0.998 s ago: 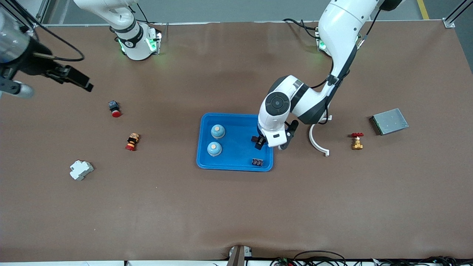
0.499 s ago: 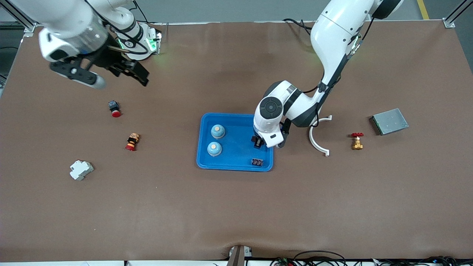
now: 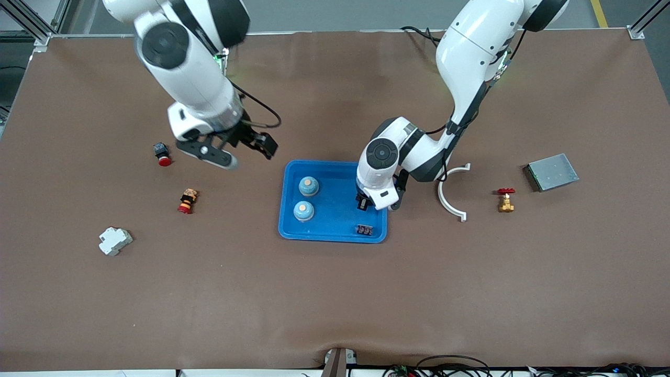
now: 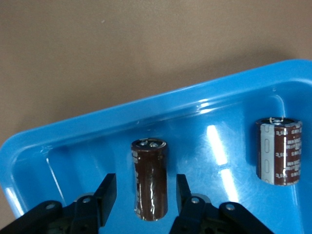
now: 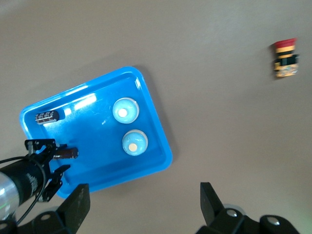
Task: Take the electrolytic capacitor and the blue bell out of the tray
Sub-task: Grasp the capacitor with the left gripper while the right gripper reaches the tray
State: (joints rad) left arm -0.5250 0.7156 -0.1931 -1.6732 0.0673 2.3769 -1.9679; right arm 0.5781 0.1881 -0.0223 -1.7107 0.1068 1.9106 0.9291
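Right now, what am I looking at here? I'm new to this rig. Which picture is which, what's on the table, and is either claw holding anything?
Two white robot arms work at a brown table. The wide picture looks down from across it; the other two come from cameras on each wrist.

A blue plastic tray holds two round blue bells and two dark brown cylindrical capacitors. The left claw is down in the tray, its fingers either side of one lying capacitor with gaps showing, so not gripped. The second capacitor lies beside it.

The right claw hangs open and empty over bare table at the tray's right-arm end.
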